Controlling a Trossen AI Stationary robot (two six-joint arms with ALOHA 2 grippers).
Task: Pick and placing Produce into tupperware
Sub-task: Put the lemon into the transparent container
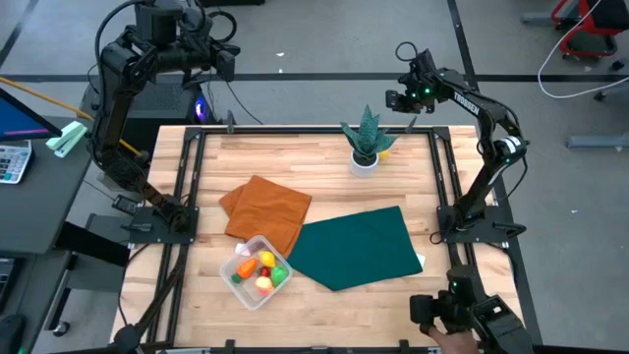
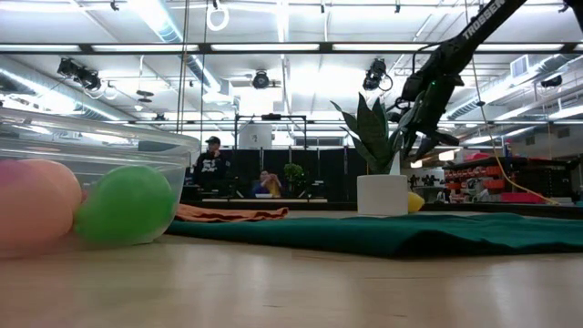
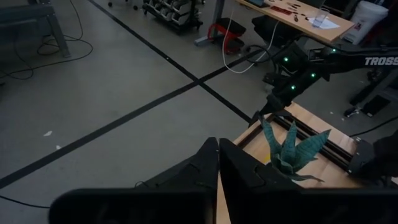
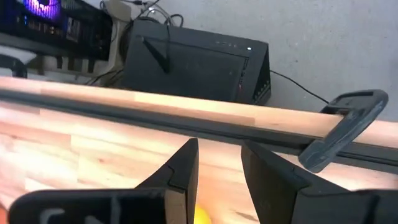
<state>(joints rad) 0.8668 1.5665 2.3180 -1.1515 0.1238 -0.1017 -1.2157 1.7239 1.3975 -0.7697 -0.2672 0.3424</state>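
Left arm is folded up high over the far left corner of the bench (image 1: pixel 324 167), well away from the potted plant (image 1: pixel 367 141), elbow bent and wrist stretched out level. The left tool (image 3: pixel 218 163) points past the bench edge toward the floor; its fingers are pressed together and it has hold of nothing.

Closer in, the tupperware (image 1: pixel 243 285) sits near the front edge, well left of the plant and in front of it, touching the orange cloth (image 1: pixel 265 211). The produce (image 1: pixel 263 270) is inside it: yellow, orange, red and green pieces in a little heap. From bench level a peach piece and a green one sit against the tub wall.

The green cloth (image 1: pixel 359 246) lies right of the tub, in front of the plant.

Right arm reaches up from its base and bends back toward the plant, wrist tipped downward. The right tool (image 4: pixel 219 163) hangs just right of the plant at the far edge, fingers a narrow gap apart with nothing between them. A yellow piece (image 4: pixel 200 216) lies on the wood right beneath the fingertips, next to the pot.
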